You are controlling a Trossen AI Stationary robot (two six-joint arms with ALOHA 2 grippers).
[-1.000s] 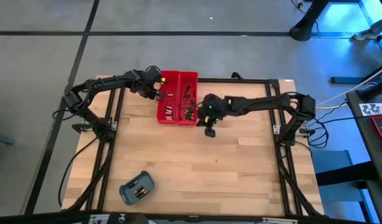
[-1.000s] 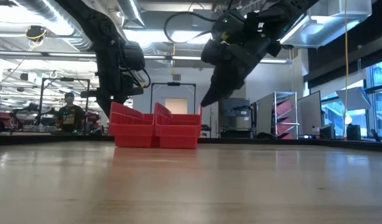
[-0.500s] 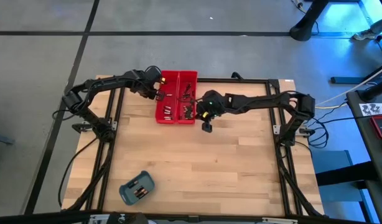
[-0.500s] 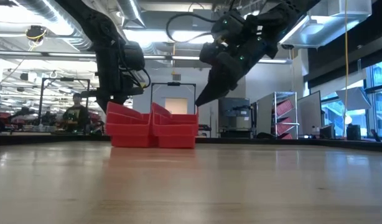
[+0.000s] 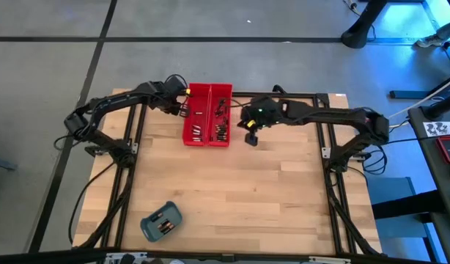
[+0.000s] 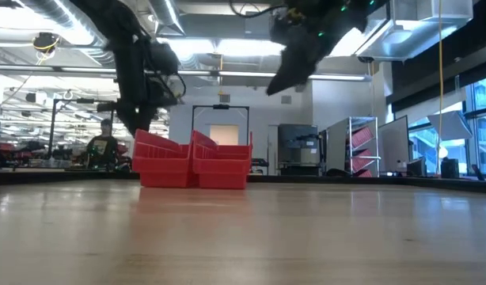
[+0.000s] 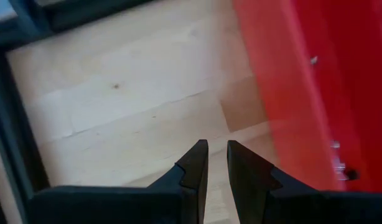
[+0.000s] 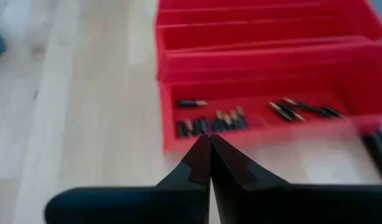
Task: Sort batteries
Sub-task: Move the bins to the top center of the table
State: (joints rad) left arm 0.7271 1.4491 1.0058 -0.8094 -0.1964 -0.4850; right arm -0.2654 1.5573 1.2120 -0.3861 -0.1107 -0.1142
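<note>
Two long red trays stand side by side at the table's far middle, with small dark and coppery batteries lying on their floors. My left gripper hangs just left of the left tray, its fingers a narrow gap apart with only bare wood showing between them. My right gripper is shut and holds nothing, raised to the right of the right tray and slanting down toward it. More batteries lie in a small blue-grey tray.
The blue-grey tray sits near the table's front left. Bare wooden table spreads between it and the red trays. A black frame rail runs along the far edge. In the low view a person shows in the room behind.
My right gripper has risen well above the trays and drawn a little toward the table's far edge, tipping less steeply downward while staying shut. My left gripper has lifted slightly beside the left tray.
</note>
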